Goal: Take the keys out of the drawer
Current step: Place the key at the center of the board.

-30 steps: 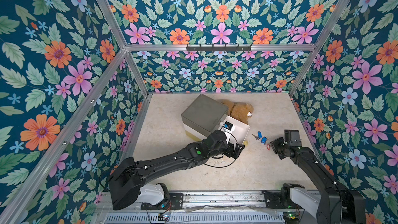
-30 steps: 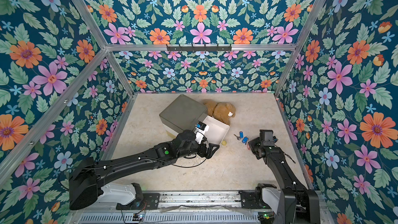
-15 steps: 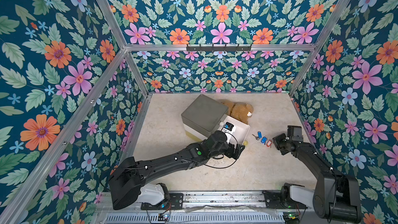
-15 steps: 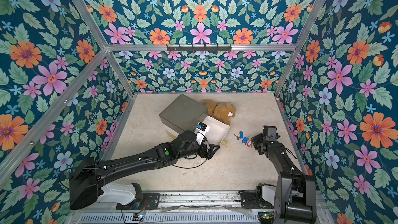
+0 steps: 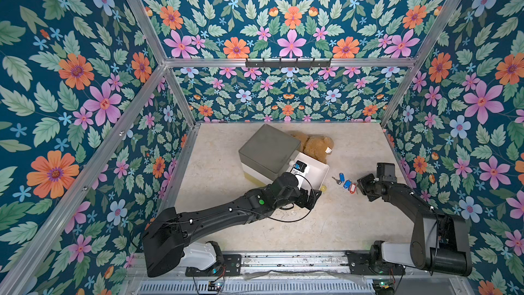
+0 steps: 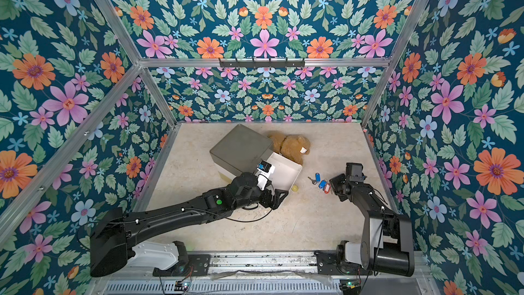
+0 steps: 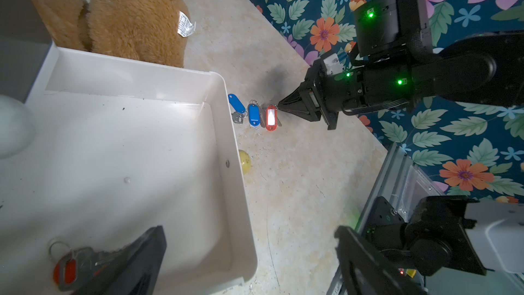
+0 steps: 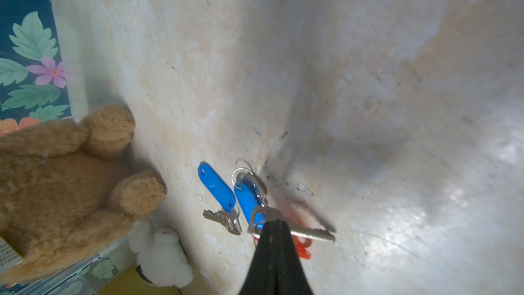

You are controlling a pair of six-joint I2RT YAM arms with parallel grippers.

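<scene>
Three of the keys [image 5: 344,182] lie in a row on the desk [image 5: 354,222] just beside the pulled-out white drawer [image 7: 235,143]. Two have blue tags, and the third is a red-tagged key [image 7: 271,117] whose metal end is pinched in the tightly closed right hand [image 7: 279,105]. Another red key [image 7: 66,268] lies inside the drawer beside a finger of the left hand [image 7: 249,229], its jaws spread wide astride the drawer's wall, gripping nothing.

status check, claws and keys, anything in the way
Left claw open over the drawer, second red-tagged key right under it. Right claw shut on red-tagged key, outside the drawer. Two blue-tagged keys out beside it. Teddy bear not blocking.
</scene>
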